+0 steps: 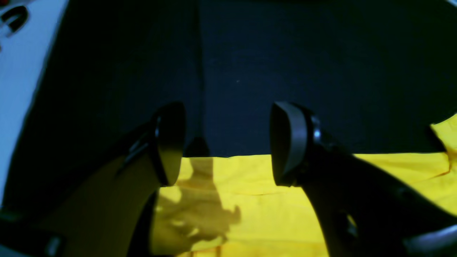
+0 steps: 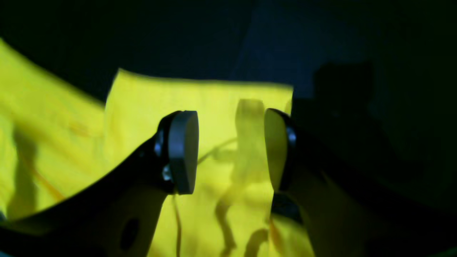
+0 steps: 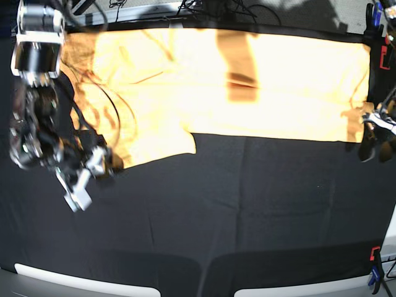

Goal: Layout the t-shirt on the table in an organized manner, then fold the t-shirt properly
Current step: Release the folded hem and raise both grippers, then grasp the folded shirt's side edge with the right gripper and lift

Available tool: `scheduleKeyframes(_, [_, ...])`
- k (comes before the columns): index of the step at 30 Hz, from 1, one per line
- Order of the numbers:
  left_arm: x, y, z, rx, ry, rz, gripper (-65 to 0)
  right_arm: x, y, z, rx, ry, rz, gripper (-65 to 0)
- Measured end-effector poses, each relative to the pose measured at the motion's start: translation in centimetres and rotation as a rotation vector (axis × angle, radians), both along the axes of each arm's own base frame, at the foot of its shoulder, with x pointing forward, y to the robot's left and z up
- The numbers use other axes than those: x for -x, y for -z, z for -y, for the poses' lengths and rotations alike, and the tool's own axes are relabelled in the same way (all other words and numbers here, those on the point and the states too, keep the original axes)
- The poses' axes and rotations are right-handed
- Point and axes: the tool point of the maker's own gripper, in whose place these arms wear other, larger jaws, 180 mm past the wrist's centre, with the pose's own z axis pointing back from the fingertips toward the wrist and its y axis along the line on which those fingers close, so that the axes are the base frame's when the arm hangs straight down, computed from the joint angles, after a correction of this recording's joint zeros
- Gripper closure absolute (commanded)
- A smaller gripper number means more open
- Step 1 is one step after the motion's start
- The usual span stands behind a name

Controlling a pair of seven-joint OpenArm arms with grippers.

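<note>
The pale orange-yellow t-shirt (image 3: 247, 86) lies spread flat along the far half of the black table (image 3: 247, 210), one sleeve reaching down at the left. In the base view my right gripper (image 3: 110, 163) sits at that sleeve's lower tip. The right wrist view shows it open (image 2: 230, 150) above the sleeve cloth (image 2: 214, 103), nothing between its fingers. My left gripper (image 3: 373, 143) hovers at the shirt's right-hand edge. It stands open (image 1: 228, 142) over black table (image 1: 285, 64), just past the straight edge of the shirt (image 1: 250, 185), holding nothing.
Red-and-black clamps sit at the table's right edge (image 3: 375, 258) and far right corner (image 3: 385, 52). Cables (image 3: 241, 9) lie along the far edge. A pale floor (image 1: 18, 89) shows beyond the table's edge in the left wrist view.
</note>
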Motion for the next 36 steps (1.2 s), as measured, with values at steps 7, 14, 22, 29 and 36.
scheduleKeyframes(7, [0.2, 0.6, 0.6, 0.019, -0.007, -0.009, -34.1, -1.0, 3.4, 0.0, 0.095, -0.001, -0.184, -29.0])
scheduleKeyframes(14, [0.2, 0.7, 0.6, 0.021, -0.007, -0.010, -34.1, -2.4, 3.2, 1.6, 0.120, 0.063, -0.206, -29.0])
scheduleKeyframes(22, [0.2, 0.7, 0.6, 0.021, -0.007, -0.011, -34.1, -0.5, 5.9, 2.3, 0.118, 0.090, -0.314, -28.7])
scheduleKeyframes(29, [0.2, 0.7, 0.6, 0.021, -0.007, -0.010, -34.1, -0.8, 5.8, 1.7, 0.097, 0.089, -0.298, -23.0])
scheduleKeyframes(36, [0.2, 0.7, 0.6, 0.021, -0.007, -0.010, -34.1, -0.9, 6.0, 0.8, 0.084, 0.079, -0.298, -8.8])
